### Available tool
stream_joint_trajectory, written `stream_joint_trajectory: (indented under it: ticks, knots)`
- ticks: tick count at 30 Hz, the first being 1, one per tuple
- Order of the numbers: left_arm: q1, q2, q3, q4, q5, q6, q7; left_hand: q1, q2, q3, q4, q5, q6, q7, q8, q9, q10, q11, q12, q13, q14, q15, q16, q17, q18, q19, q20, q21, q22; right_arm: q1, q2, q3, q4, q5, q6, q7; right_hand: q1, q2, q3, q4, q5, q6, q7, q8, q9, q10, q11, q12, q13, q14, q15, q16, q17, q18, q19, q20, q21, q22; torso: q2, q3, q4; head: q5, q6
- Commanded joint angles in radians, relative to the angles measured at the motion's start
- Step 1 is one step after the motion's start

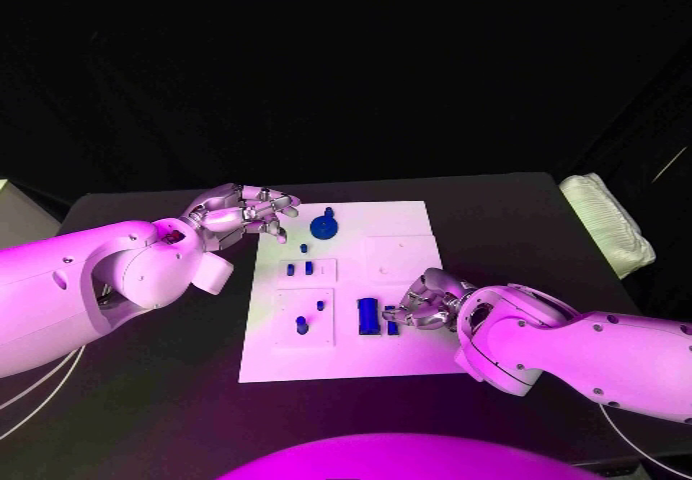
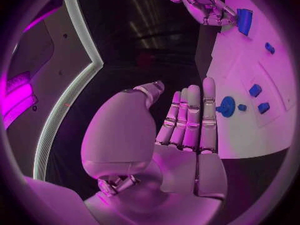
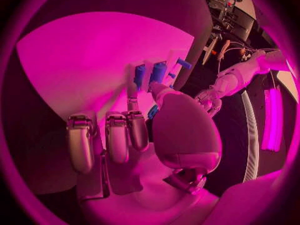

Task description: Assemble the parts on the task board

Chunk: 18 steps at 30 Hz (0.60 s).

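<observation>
Task board (image 1: 346, 355): we're seeing it lying flat mid-bench (image 1: 144, 400), blue parts sitting across it.
Round part (image 1: 325, 226): resting near the board's far edge.
Long part (image 1: 368, 316): lying beside the right robot hand.
Right robot hand (image 1: 418, 305): we're watching fingers curling onto a small part (image 1: 391, 318); grip unclear.
Left robot hand (image 1: 238, 215): hovering at the far left corner, fingers apart, holding nothing.

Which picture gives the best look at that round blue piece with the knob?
The head view: the round blue part lies unobstructed near the task board's far edge. The left wrist view shows it beside the left hand's fingertips. In the right wrist view I cannot pick it out.
</observation>
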Motion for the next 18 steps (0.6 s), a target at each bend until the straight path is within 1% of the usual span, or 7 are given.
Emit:
stream_joint_trajectory:
  ticks: [1, 8, 10, 15, 18]
  knots:
    - [0.001, 0.001, 0.001, 0.002, -0.004, 0.019, 0.003, -0.002, 0.003, -0.001, 0.006, -0.002, -0.006, 0.0, 0.007, -0.001, -0.009, -0.001, 0.004, 0.0, 0.004, 0.003, -0.005, 0.001, 0.014, 0.007, -0.002, -0.005, -0.001, -0.001, -0.003, 0.0, 0.002, -0.013, 0.027, 0.019, 0.016, -0.011, 0.007, -0.015, 0.0, 0.002, 0.0, 0.008, 0.002, 0.068, -0.005, 0.004, 0.215, 0.103, -0.006, 0.006, 0.263, -0.007, 0.105, -0.006, 0.006, 0.263, 0.0, 0.0001, -0.0001, -0.001, -0.001]
    - [0.001, 0.001, 0.001, 0.001, -0.004, 0.019, 0.003, -0.002, 0.003, -0.001, 0.006, -0.002, -0.006, 0.0, 0.007, -0.001, -0.009, -0.001, 0.004, 0.0, 0.004, 0.003, -0.005, 0.001, 0.014, 0.007, -0.002, -0.005, -0.001, -0.002, -0.013, 0.0, 0.001, -0.03, 0.053, 0.03, 0.079, -0.037, 0.029, -0.059, 0.0, -0.001, -0.002, 0.01, 0.005, 0.068, -0.007, 0.003, 0.216, 0.103, -0.008, 0.006, 0.263, -0.007, 0.105, -0.007, 0.006, 0.263, 0.0, 0.0005, -0.0002, 0.0, -0.003]
    - [0.0, 0.002, 0.001, 0.001, -0.004, 0.019, 0.003, -0.002, 0.003, -0.001, 0.006, -0.002, -0.006, 0.0, 0.007, -0.001, -0.009, -0.001, 0.004, 0.0, 0.004, 0.003, -0.005, 0.001, 0.014, 0.007, -0.002, -0.005, -0.001, -0.003, -0.013, 0.0, -0.001, -0.048, 0.057, 0.031, 0.108, -0.046, 0.038, -0.079, 0.0, -0.001, -0.003, 0.011, 0.005, 0.068, -0.008, 0.003, 0.216, 0.103, -0.009, 0.006, 0.263, -0.007, 0.105, -0.008, 0.006, 0.263, 0.0, 0.0003, -0.0005, -0.001, -0.003]
    - [0.0, 0.003, 0.001, 0.001, -0.004, 0.02, 0.003, -0.001, 0.003, -0.002, 0.007, -0.002, -0.006, 0.0, 0.007, -0.002, -0.01, -0.001, 0.005, 0.0, 0.004, 0.003, -0.005, 0.002, 0.014, 0.009, -0.002, -0.005, -0.001, -0.009, -0.004, 0.0, -0.012, -0.099, 0.06, 0.026, 0.149, -0.052, 0.055, -0.105, 0.0, 0.003, -0.004, 0.011, 0.004, 0.068, -0.009, 0.002, 0.216, 0.103, -0.01, 0.006, 0.263, -0.007, 0.105, -0.009, 0.006, 0.263, 0.001, 0.001, 0.0, -0.001, -0.004]
    - [0.0, 0.003, 0.001, 0.0, -0.005, 0.02, 0.003, -0.001, 0.003, -0.002, 0.007, -0.002, -0.006, 0.0, 0.007, -0.002, -0.01, -0.001, 0.005, 0.0, 0.004, 0.003, -0.005, 0.002, 0.014, 0.009, -0.002, -0.005, -0.001, -0.013, 0.002, 0.0, -0.019, -0.117, 0.058, 0.021, 0.158, -0.054, 0.059, -0.111, 0.0, 0.006, -0.005, 0.012, 0.003, 0.067, -0.01, 0.0, 0.216, 0.103, -0.01, 0.006, 0.263, -0.007, 0.105, -0.009, 0.006, 0.263, 0.001, 0.0011, 0.0003, -0.001, -0.004]
